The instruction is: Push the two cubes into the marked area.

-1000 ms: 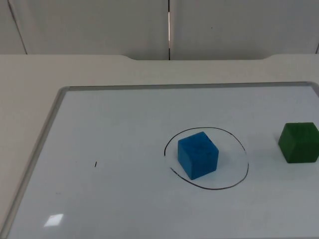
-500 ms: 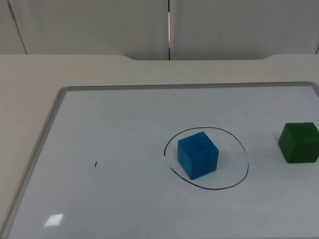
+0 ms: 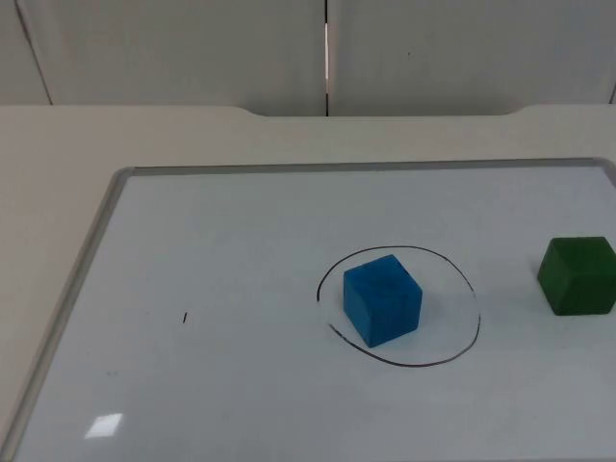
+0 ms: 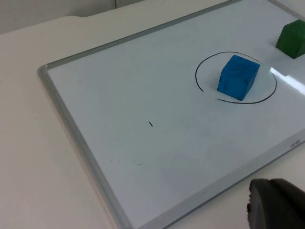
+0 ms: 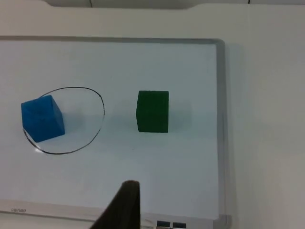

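A blue cube (image 3: 382,299) stands inside a hand-drawn black circle (image 3: 477,322) on the whiteboard (image 3: 241,241), toward the circle's left side. A green cube (image 3: 577,276) sits outside the circle, to its right, near the board's right edge. In the left wrist view, the blue cube (image 4: 238,77) and green cube (image 4: 291,38) lie far beyond my left gripper (image 4: 276,205), which hovers off the board's near edge. My right gripper (image 5: 125,205) hangs over the board's near edge, well short of the green cube (image 5: 153,111) and the blue cube (image 5: 42,118).
The whiteboard has a raised grey frame (image 3: 87,260) and lies on a cream table (image 3: 58,144). A small black tick mark (image 3: 185,318) is on the board's left half. A grey partition wall (image 3: 192,48) closes the back.
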`<state>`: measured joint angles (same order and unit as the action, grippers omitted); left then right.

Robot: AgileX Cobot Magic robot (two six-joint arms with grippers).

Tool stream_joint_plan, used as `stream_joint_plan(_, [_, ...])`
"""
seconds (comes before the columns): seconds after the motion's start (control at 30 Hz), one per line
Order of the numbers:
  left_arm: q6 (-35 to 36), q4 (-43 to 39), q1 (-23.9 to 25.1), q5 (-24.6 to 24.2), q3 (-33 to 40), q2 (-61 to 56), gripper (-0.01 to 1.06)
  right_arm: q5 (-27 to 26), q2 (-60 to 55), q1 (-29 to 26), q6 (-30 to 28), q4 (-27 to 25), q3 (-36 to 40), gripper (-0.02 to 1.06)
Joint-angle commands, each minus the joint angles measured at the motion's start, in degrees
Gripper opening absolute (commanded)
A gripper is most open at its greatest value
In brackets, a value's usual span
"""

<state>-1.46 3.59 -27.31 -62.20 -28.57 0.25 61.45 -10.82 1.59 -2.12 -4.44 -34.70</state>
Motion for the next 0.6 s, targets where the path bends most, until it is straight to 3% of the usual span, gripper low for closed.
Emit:
stream_joint_plan(0.0, [0.4,-0.4,0.1,0.7,0.3,-0.2,0.00,-2.6,-4.7,-0.2,-0.3,-0.2,-1.3,1.05])
stream_joint_plan(0.1, [0.5,-0.5,0.1,0.7,0.3,-0.2,0.00,-5.6,-12.9,-0.2,-0.3,-0.6,-2.5,1.05])
stream_joint_plan(0.57, [0.5,-0.5,0.1,0.7,0.3,-0.2,0.00,-9.5,-35.8,-0.2,-0.3,-0.6,-3.1,1.05])
